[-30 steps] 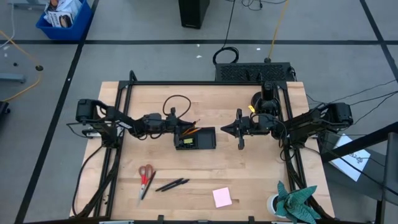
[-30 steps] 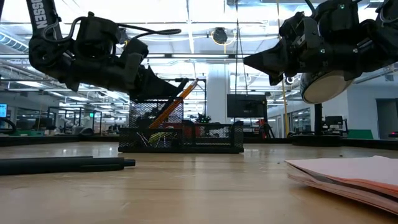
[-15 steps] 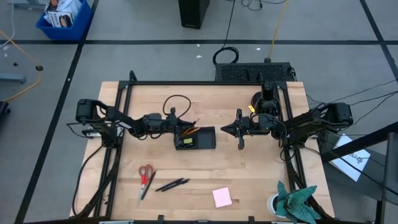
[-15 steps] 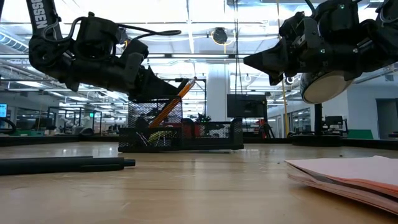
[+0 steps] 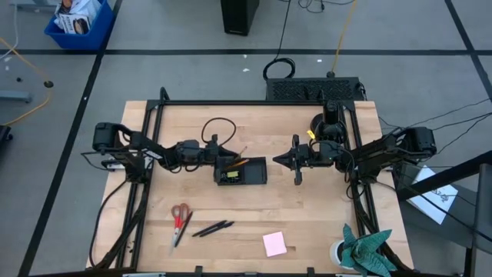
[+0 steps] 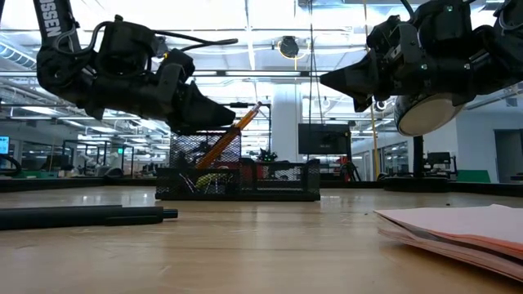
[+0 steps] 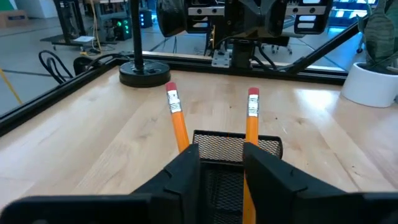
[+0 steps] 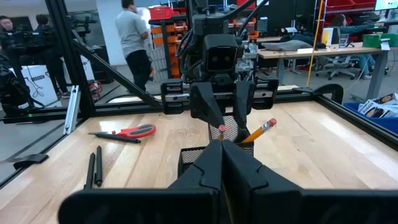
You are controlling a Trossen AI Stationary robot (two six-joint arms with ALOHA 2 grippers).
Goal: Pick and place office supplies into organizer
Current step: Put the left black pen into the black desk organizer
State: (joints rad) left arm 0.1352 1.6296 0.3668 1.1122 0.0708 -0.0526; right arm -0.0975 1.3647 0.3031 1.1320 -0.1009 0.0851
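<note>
- The left gripper (image 5: 217, 161) hangs over the left end of the organizer (image 5: 250, 171). Its fingers (image 7: 186, 168) stand a little apart and hold nothing.
- Two orange pencils (image 7: 177, 121) lean in the organizer's mesh cup at that end, eraser ends up. In the left wrist view one rises just outside the left finger; the other passes behind the right fingertip, its lower part showing in the gap between the fingers.
- The organizer, a black mesh tray, sits near the middle of the table (image 5: 292, 211). From above, something yellow-green (image 5: 230, 176) lies in its left part. What fills the other compartments cannot be made out.
- The red-handled scissors (image 5: 180, 218) lie flat on the wood toward the front left, well apart from the organizer.
- Two dark pens (image 5: 213, 228) lie side by side just right of the scissors, also outside the tray.
- The pink sticky-note pad (image 5: 274, 244) rests further right, near the front edge.
- The right gripper (image 5: 278, 159) hovers just right of the organizer, pointing at it, its fingers pressed together with nothing between them.
- A plant in a white pot (image 5: 361, 250) stands at the table's front right corner.
</note>
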